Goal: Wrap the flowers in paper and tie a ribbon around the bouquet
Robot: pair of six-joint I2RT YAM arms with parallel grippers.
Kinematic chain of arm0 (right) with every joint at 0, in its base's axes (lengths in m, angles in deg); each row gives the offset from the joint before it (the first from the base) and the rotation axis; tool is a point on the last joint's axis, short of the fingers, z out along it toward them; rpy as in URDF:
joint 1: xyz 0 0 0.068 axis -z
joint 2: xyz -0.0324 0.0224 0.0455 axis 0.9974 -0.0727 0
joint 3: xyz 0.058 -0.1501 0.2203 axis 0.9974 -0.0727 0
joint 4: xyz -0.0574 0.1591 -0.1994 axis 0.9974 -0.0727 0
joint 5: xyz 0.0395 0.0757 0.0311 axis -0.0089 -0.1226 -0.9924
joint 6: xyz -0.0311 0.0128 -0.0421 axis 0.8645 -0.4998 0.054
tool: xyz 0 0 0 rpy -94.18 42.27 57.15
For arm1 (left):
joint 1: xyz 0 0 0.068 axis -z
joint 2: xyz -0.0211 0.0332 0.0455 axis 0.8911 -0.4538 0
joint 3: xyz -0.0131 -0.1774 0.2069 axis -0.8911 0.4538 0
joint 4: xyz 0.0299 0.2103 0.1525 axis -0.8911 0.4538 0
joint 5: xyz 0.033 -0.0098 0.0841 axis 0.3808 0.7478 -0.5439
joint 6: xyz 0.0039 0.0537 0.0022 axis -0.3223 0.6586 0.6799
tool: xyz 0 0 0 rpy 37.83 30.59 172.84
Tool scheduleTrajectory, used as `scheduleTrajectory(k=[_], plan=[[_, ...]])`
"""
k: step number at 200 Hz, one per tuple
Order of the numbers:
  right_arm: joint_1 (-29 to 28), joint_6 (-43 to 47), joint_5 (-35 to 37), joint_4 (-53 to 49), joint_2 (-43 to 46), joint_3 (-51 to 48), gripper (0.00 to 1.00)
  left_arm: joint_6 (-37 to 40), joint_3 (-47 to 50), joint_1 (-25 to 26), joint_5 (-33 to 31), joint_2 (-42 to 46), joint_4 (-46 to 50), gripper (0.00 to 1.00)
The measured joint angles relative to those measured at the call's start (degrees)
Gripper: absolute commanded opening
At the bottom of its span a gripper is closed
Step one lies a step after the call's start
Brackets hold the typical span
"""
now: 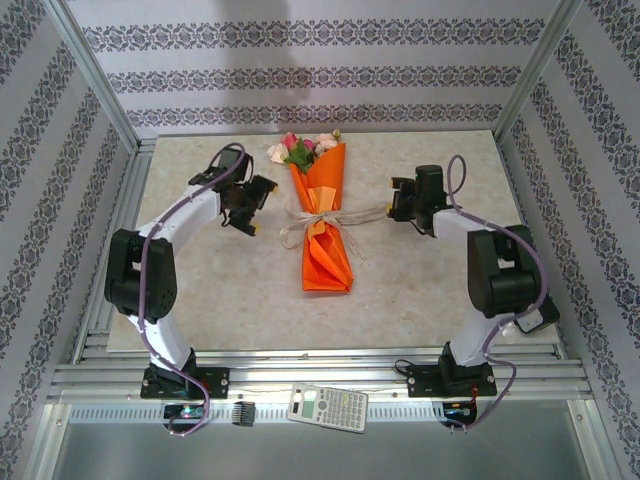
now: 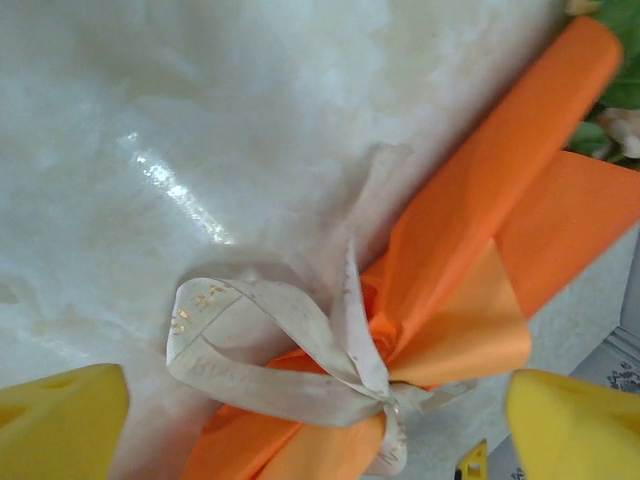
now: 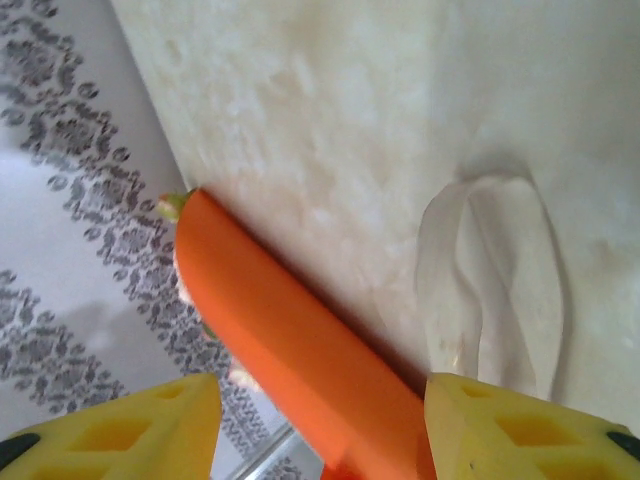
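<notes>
One bouquet [image 1: 325, 255] tied (ribbon [image 2: 210, 365] seemingly knotted).

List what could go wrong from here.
1. The ribbon loop lies beyond the open left tool's fingers; moving closer could snag it and loosen the knot.
2. A ribbon tail lies beside the right tool; catching it might drag the bouquet or untie it.
</notes>
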Motion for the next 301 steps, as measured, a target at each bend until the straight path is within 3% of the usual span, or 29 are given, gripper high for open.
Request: scheduleTrajectory(k=[8,17,20,75,103,130,158,178,202,266,284,301], plan=[[-0.02,2.82,0.13,-4.28,1.73,1.46,0.65,1.97,-0.66,-0.02,-0.5,0.79,0.81,1.0],[-0.04,6.49,0.59,-9.16,3.69,3.34,0.94,4.48,-0.83,-0.02,-1.16,2.21,1.27,1.0],[-0.15,7.93,0.81,-10.64,4.24,3.89,0.97,5.18,-0.83,-0.02,-1.4,2.6,1.42,1.0],[-0.5,36.59,10.38,-27.04,23.91,3.1,0.98,18.84,6.38,-2.14,-4.59,17.86,1.33,1.0],[-0.52,49.81,22.05,-33.62,37.9,-2.19,0.98,25.68,12.13,-3.08,-18.75,29.35,3.32,1.0],[0.02,61.18,33.14,-34.64,46.38,-11.39,0.98,38.38,26.1,-3.15,-33.22,41.94,-0.68,1.0],[0.13,72.57,37.4,-25.92,50.01,-28.17,0.98,51.91,42.58,-4.33,-40.72,47.58,-9.46,1.0],[0.17,78.34,37.68,-18.56,48.52,-36.06,0.98,58.6,51.19,-6.16,-40.87,47.5,-16.63,1.0],[0.52,83.82,35.93,-6.21,41.86,-38.49,0.98,63.56,59.34,-8.46,-37.97,43.91,-30.49,1.0],[5.73,92.15,25.92,23.76,22.16,-36.83,0.98,69.16,58.38,-15.98,-24.81,18.16,-66.34,1.0],[7.04,93.15,22.47,29.44,18.25,-35.82,0.98,70.47,57.94,-16.37,-20.92,15.04,-71.91,0.99],[7.15,94.07,19.89,35.41,15.61,-36.37,0.98,70.97,61.7,-16.33,-19.5,11.21,-85.99,0.99]])
